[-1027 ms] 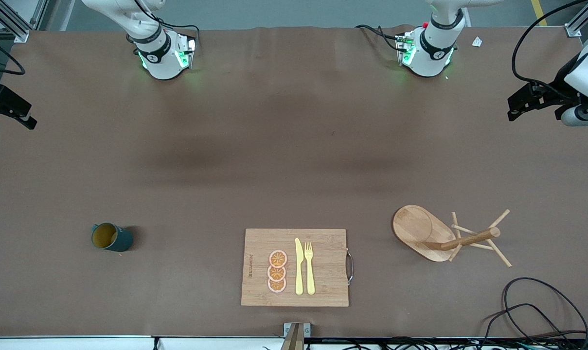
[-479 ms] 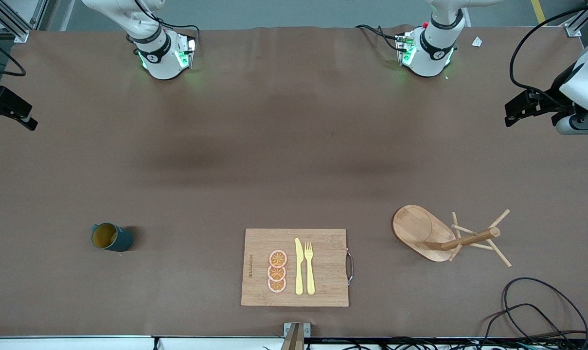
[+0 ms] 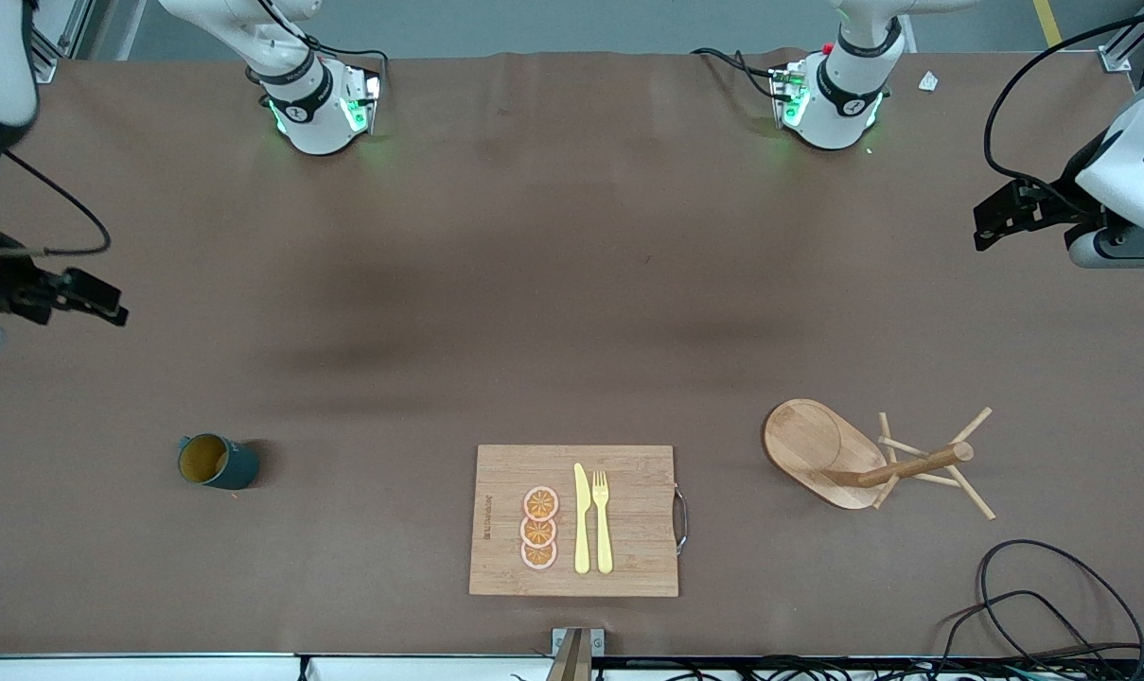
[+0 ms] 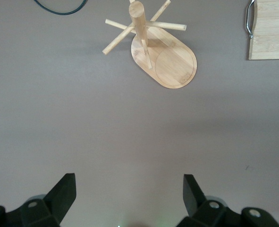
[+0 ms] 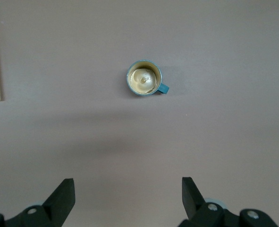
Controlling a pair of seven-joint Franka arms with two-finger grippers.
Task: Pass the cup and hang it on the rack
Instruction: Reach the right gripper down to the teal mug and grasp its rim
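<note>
The cup (image 3: 217, 461), dark teal with a yellow inside, stands upright on the brown table at the right arm's end; the right wrist view shows the cup (image 5: 144, 78) with its handle out to the side. The wooden rack (image 3: 865, 459) stands on its oval base at the left arm's end, and the left wrist view shows the rack (image 4: 164, 52) with its pegs. My right gripper (image 3: 94, 301) hovers open over bare table, well apart from the cup; the right gripper (image 5: 128, 185) holds nothing. My left gripper (image 3: 997, 216) hangs open and empty, away from the rack; the left gripper (image 4: 130, 182) is over bare table.
A bamboo cutting board (image 3: 628, 558) lies between cup and rack, carrying three orange slices (image 3: 539, 528), a yellow knife (image 3: 581, 518) and a fork (image 3: 602, 520). Black cables (image 3: 1035, 596) loop at the table corner nearest the front camera, at the left arm's end.
The right gripper has swung in over the table toward the cup's end. The left gripper has drifted slightly inward. Cup and rack have not moved.
</note>
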